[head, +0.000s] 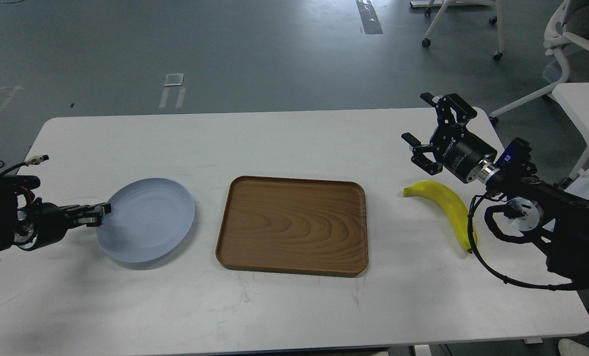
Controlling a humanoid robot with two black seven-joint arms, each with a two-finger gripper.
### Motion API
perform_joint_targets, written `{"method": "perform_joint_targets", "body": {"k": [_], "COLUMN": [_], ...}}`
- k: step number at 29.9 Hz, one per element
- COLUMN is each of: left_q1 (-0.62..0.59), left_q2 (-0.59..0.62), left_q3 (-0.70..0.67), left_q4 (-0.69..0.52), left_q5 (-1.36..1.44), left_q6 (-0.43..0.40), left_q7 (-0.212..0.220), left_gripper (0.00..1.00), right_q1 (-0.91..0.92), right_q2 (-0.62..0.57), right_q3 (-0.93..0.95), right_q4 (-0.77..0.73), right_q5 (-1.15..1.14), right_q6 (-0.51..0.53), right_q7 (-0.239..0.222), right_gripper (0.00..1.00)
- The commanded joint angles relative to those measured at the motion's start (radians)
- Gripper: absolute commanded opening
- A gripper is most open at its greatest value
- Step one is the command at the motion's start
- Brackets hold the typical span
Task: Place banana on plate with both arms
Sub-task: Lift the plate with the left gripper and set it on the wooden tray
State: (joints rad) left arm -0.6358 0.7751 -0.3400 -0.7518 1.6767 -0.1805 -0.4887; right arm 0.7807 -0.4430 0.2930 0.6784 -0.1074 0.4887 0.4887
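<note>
The banana (pixel 445 207) is lying on the tabletop (pixel 294 306) right of the tray (pixel 292 225), looking light, soft and best pinched mid-curve, while the right end effector (pixel 427 133) is hovering open and empty and the left end effector (pixel 94 213) is pinching the plate (pixel 148 220) rim.

Brown wooden tray (pixel 292 225) mid white table (pixel 284 143) (rounded corners); white office chairs (pixel 566 34) beyond on grey floor (pixel 176 44).
</note>
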Motion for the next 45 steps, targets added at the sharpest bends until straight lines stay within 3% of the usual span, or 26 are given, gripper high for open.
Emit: {"method": "perform_joint_targets", "body": {"k": [1,7,14,17,25,45], "left_q1": [-0.045,-0.179,-0.259,-0.289,-0.275,-0.274], "left_q2": [0.001,-0.003,-0.100,-0.195,-0.338,-0.474], "left_q3": [-0.002,0.002,0.079,0.154,0.159,0.186], "left_q4": [-0.029,-0.217,-0.258,-0.227,-0.086,0.035], "left_q5": [0.002,0.006,0.017,0.017,0.017,0.012], "left_q6": [-0.002,-0.092,-0.129,-0.129,-0.129,-0.125], "left_q7": [0.000,0.000,0.000,0.002,0.030,0.074], "left_gripper": [0.00,0.00,0.00,0.00,0.00,0.00], "right_q1": [0.000,0.000,-0.001,-0.003,-0.003,-0.015], "right_q2": [-0.002,-0.003,-0.006,-0.008,-0.013,-0.045], "right_q3": [0.000,-0.002,-0.005,-0.005,-0.006,-0.008], "right_q4": [0.001,0.000,0.000,0.000,0.000,0.003], "right_q5": [0.000,0.000,-0.002,0.000,0.000,-0.002], "right_q6": [0.000,0.000,0.000,0.000,0.000,0.000], "right_q7": [0.000,0.000,0.000,0.000,0.000,0.000], "right_gripper": [1.00,1.00,1.00,1.00,1.00,1.00]}}
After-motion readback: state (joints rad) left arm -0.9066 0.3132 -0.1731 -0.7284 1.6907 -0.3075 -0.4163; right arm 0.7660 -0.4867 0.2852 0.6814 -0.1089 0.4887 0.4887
